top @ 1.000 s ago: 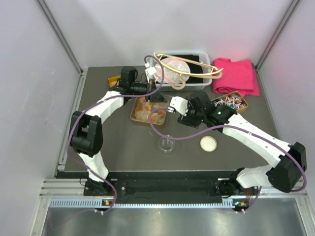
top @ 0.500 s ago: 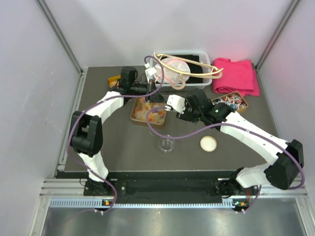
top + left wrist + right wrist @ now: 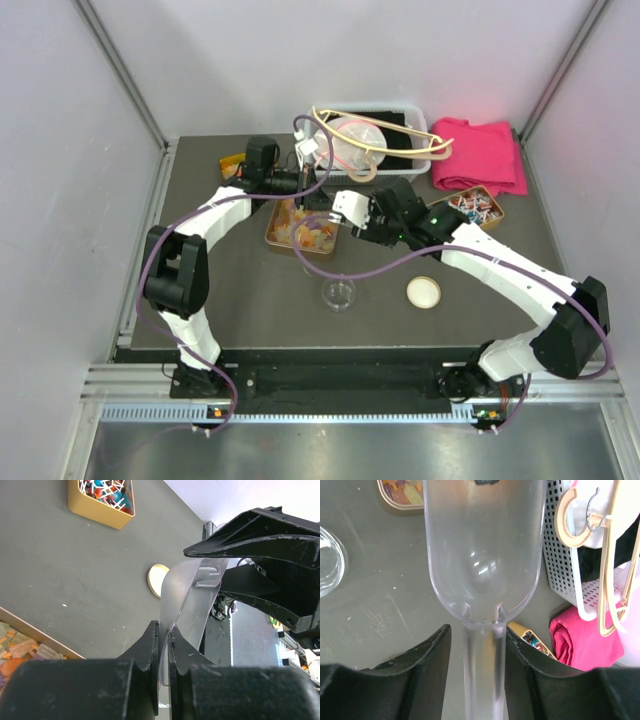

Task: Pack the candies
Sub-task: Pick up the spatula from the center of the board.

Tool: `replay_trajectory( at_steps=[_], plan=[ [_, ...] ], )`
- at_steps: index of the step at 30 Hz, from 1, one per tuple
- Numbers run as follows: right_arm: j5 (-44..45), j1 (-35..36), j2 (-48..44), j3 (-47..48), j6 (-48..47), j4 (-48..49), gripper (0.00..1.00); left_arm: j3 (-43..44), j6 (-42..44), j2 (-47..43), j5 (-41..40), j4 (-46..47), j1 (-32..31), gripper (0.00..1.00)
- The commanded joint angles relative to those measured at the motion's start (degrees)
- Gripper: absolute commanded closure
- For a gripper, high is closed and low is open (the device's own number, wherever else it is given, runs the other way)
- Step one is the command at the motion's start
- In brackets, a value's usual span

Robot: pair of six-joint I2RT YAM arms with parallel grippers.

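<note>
Right tool (image 3: pixel 477 630): jaws astride handle of clear plastic scoop (image 3: pixel 482 555), gap on one side, not clamped. Left tool (image 3: pixel 163 635): closed, pinching scoop's thin rim. Orange-yellow translucent gummy candies (image 3: pixel 20 647) in shallow gold rectangular tin (image 3: pixel 45 634), beside left tool, ahead of right tool.

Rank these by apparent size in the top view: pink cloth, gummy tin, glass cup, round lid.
1. pink cloth
2. gummy tin, partly hidden by arms
3. glass cup and round lid look alike, so unranked
</note>
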Motion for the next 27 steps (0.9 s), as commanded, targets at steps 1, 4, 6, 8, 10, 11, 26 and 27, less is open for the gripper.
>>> replay_trajectory(
  at_steps=[1,4,6,8,10,11,26,27],
  plan=[
    [-1.93,0.95,-0.22,2.46,0.62,3.51,0.57,-0.52,-0.18,-1.05,2.72,4.63,0.07,1.0],
    [-3.5,0.86,-1.01,2.72,0.88,3.69,0.58,-1.66,-1.84,-1.22,3.86,7.02,0.07,1.0],
    [-4.82,0.68,-2.33,2.11,0.8,4.21,0.58,-2.54,-3.77,-1.05,5.44,9.99,0.16,1.0],
    [-5.79,0.25,-2.86,1.84,0.8,4.83,0.58,-2.81,-4.83,-0.78,7.2,11.41,0.07,1.0],
    [-6.93,-0.37,-3.91,1.23,0.88,5.52,0.59,-2.81,-5.1,-0.61,8.08,11.86,0.07,1.0],
    [-6.94,-0.55,-4.18,0.96,0.97,5.79,0.59,-2.89,-5.01,-0.52,8.78,11.95,0.07,1.0],
    [-10.45,-1.69,-6.81,-0.09,0.09,4.57,0.51,-2.81,-4.31,0.01,8.61,11.42,0.07,1.0],
    [-10.63,-1.78,-6.99,-0.09,0.01,4.39,0.51,-2.81,-4.22,0.1,8.44,11.24,0.16,1.0]
  ],
)
